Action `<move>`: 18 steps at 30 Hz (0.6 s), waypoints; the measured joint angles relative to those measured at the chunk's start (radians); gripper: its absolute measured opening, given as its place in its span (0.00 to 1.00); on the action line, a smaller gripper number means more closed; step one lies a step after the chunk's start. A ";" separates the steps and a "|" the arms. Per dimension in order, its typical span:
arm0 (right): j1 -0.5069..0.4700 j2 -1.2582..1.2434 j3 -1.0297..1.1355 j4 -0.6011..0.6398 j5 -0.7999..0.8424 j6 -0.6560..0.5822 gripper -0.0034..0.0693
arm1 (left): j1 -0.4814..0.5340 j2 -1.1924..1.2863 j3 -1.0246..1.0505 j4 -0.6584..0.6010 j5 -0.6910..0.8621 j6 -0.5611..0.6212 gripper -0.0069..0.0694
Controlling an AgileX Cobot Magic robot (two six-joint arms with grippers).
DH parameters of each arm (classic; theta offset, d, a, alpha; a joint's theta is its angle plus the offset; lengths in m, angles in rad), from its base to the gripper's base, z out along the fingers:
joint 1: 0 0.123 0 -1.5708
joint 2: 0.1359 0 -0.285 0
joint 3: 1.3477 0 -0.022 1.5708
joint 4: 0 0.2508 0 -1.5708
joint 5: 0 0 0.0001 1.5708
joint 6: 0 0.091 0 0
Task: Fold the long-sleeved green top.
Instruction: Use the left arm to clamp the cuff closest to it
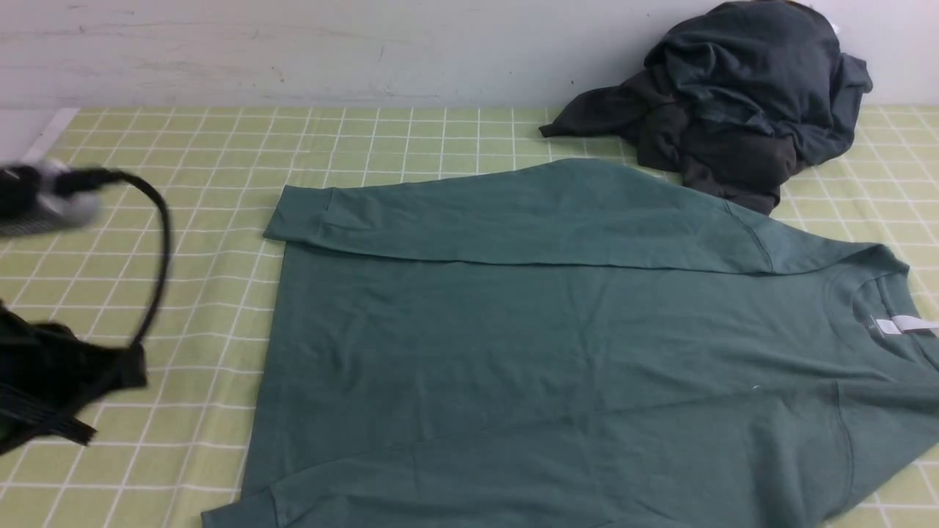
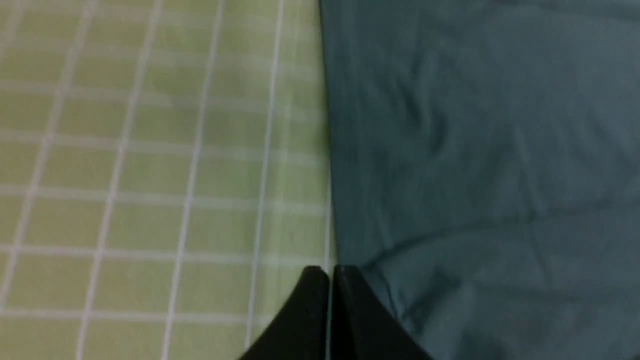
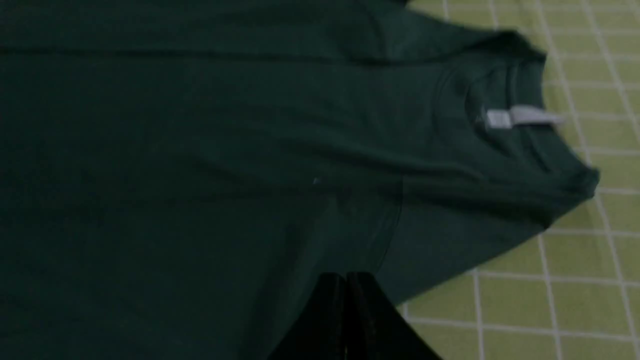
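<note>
2 sleeves [image 1: 513, 220] apparently lie folded across the flat green top [image 1: 557, 330].

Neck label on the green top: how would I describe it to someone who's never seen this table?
On the green-checked tablecloth a green long-sleeved top lies flat, sleeves folded in, collar toward the robot's right. Inside that collar sits the neck label, a small white tag against otherwise plain green cloth.

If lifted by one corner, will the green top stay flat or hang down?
Probably it hangs limp: the green top lies flat with soft wrinkles, one sleeve folded over. Pushed, it likely bunches on the checked cloth instead of sliding.
</note>
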 joint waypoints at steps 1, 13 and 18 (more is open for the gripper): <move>0.008 0.029 0.020 0.023 0.024 -0.043 0.04 | 0.000 0.037 0.003 -0.015 0.021 0.023 0.12; 0.044 0.108 0.176 0.330 -0.201 -0.388 0.04 | 0.000 0.418 0.043 -0.073 -0.077 0.077 0.49; 0.044 0.108 0.177 0.397 -0.209 -0.453 0.04 | 0.000 0.512 0.043 -0.082 -0.100 0.077 0.46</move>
